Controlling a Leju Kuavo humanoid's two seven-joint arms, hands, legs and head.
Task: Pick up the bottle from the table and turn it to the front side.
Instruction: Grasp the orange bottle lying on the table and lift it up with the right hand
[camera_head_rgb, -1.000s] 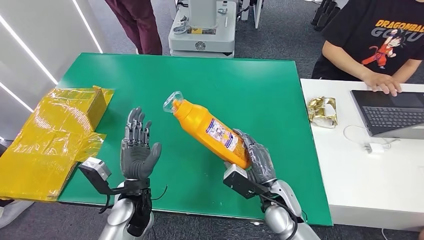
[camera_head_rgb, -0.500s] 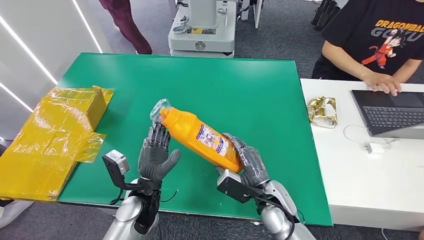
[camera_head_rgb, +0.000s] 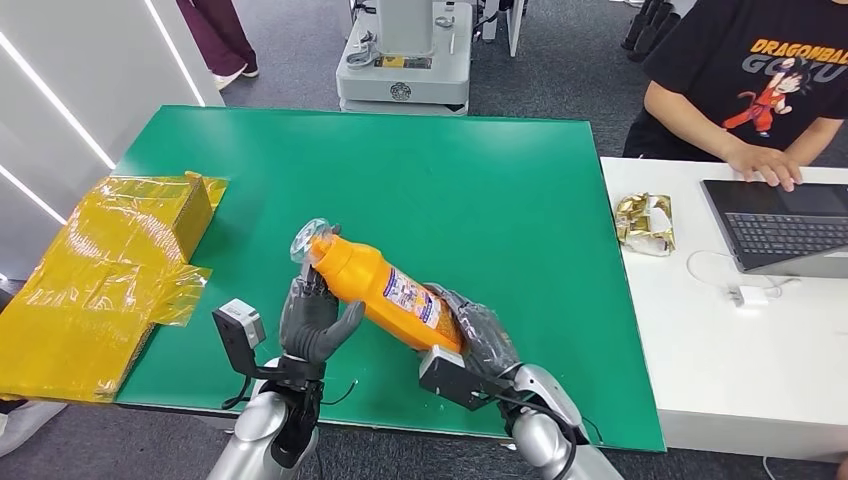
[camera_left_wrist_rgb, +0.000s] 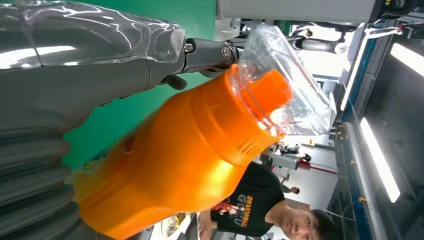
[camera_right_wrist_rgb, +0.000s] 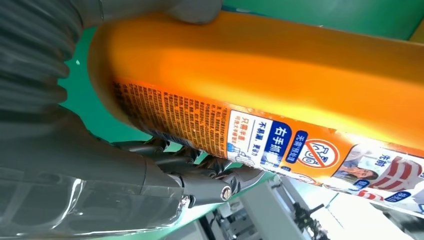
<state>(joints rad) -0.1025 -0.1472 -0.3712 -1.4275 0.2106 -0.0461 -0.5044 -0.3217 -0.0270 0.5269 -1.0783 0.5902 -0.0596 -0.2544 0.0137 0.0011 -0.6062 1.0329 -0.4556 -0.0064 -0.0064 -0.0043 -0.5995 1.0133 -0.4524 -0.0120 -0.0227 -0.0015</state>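
Note:
An orange bottle (camera_head_rgb: 385, 290) with a clear cap (camera_head_rgb: 308, 240) and a printed label hangs tilted above the near part of the green table (camera_head_rgb: 450, 180), cap end up and to the left. My right hand (camera_head_rgb: 485, 335) grips its base end; in the right wrist view the bottle (camera_right_wrist_rgb: 260, 75) lies across that hand (camera_right_wrist_rgb: 75, 170), label showing. My left hand (camera_head_rgb: 312, 322) sits under the bottle's shoulder, palm open towards it. In the left wrist view the bottle (camera_left_wrist_rgb: 200, 150) is in front of this hand (camera_left_wrist_rgb: 75, 75), whose fingers (camera_left_wrist_rgb: 210, 52) stretch straight past the neck.
A yellow film-wrapped box (camera_head_rgb: 110, 270) lies at the table's left edge. To the right stands a white table (camera_head_rgb: 740, 370) with a gold wrapper (camera_head_rgb: 645, 222), a charger (camera_head_rgb: 750, 295) and a laptop (camera_head_rgb: 785, 225), where a seated person (camera_head_rgb: 770, 80) types. A grey machine (camera_head_rgb: 405, 55) stands behind.
My right hand has carried the bottle down and to the left. My left hand has moved right and come in under the bottle's shoulder. A person walking at the back has moved further left.

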